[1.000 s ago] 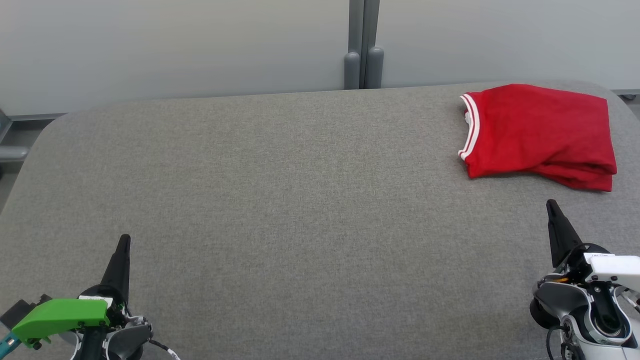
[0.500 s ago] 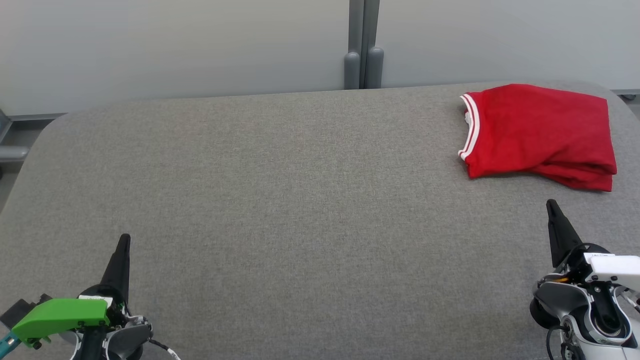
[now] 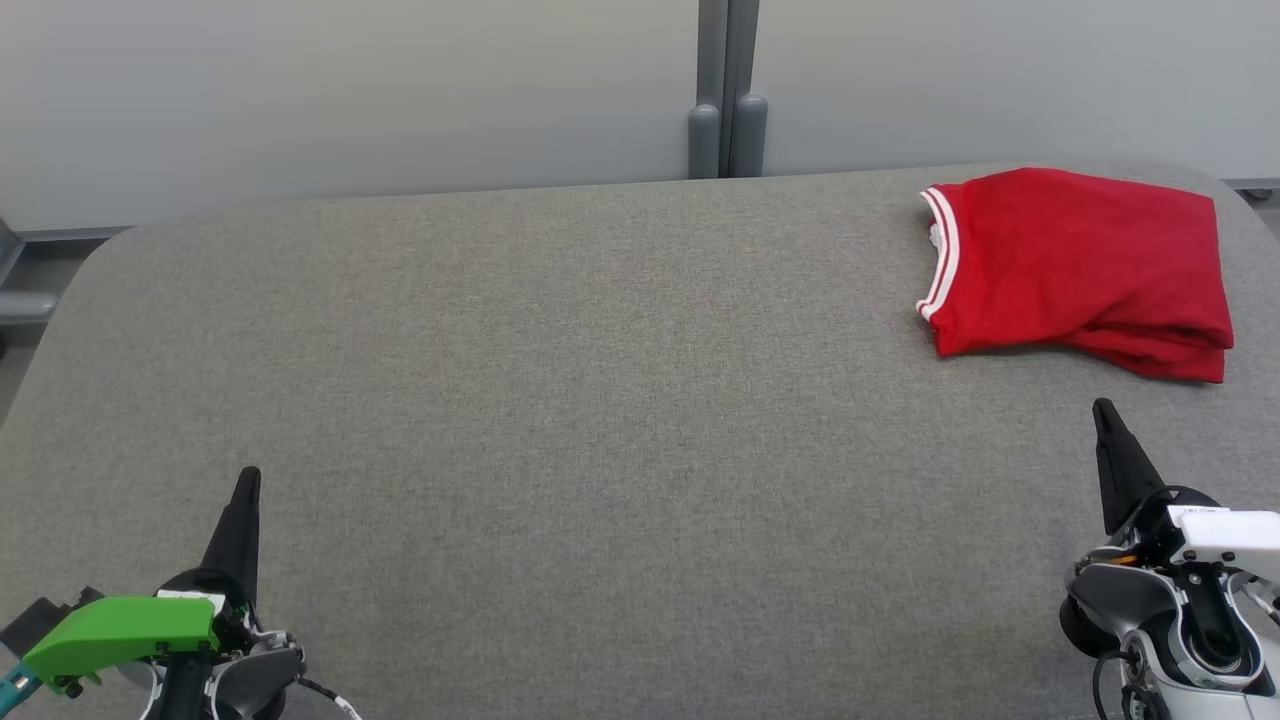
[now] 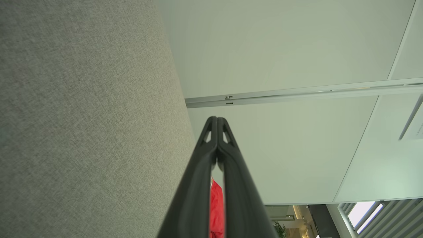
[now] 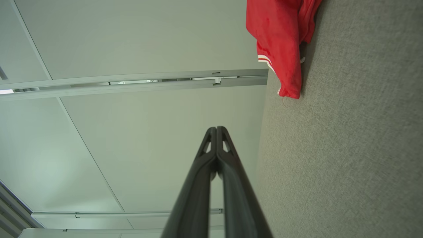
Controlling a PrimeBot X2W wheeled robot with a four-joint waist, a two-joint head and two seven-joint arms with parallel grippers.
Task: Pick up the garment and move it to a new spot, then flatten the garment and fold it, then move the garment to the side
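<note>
Jaws of left gripper [image 3: 249, 478] and right gripper [image 3: 1102, 407] are pressed together, empty, resting near the front edge, likely because the folded garment [image 3: 1075, 270] already lies aside at the far right corner of the table [image 3: 600, 400].

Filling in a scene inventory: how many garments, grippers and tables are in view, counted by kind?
Red garment: 1
Grippers: 2, the left gripper and the right gripper, both shut
Grey table: 1
Total: 4
</note>
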